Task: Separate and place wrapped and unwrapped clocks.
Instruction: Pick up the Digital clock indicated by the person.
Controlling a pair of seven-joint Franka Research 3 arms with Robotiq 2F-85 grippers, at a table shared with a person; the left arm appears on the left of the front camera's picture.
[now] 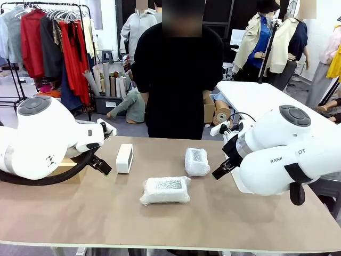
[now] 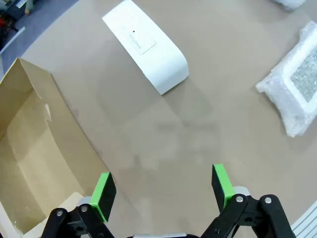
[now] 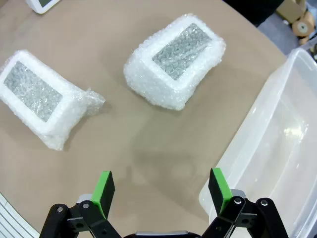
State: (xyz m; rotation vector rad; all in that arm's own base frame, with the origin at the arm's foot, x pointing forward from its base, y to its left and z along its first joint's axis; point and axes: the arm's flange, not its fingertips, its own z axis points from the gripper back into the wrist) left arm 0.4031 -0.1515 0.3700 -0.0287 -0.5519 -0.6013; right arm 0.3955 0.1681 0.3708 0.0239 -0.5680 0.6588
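Brown table (image 1: 240, 224) spans the front view. Person (image 1: 176, 80) in a black top stands at the far edge, approx centre. L arm (image 1: 42, 138) comes in low from the left and R arm (image 1: 282, 154) from the right. Both are above the tabletop, neither touching any item.

Clear plastic bin (image 3: 277, 148) sits on the table just beside the R gripper, seen in R wrist view. Open cardboard box (image 2: 29, 144) sits at the L side, just beside the L gripper, its brown inner walls showing.

Long bundle (image 1: 165, 190): bubble-wrapped, lying flat nr table centre w/ its long side across the table. It is closest to the robot's edge of the three items. Small bundle (image 1: 197, 161): also bubble-wrapped, just beyond the long one and a bit to the right, apart from it and nearer the R arm. Bare clock (image 1: 124, 158): smooth, white, unwrapped, standing upright on a narrow side. It is left of both bundles and near the L gripper, not touching it.

L gripper (image 2: 161, 178): jaws spread wide, nothing btwn the green pads, hovering over bare table btwn box and bare clock. R gripper (image 3: 161, 183): jaws likewise wide apart, holding nothing, over bare table btwn the bundles and the bin.
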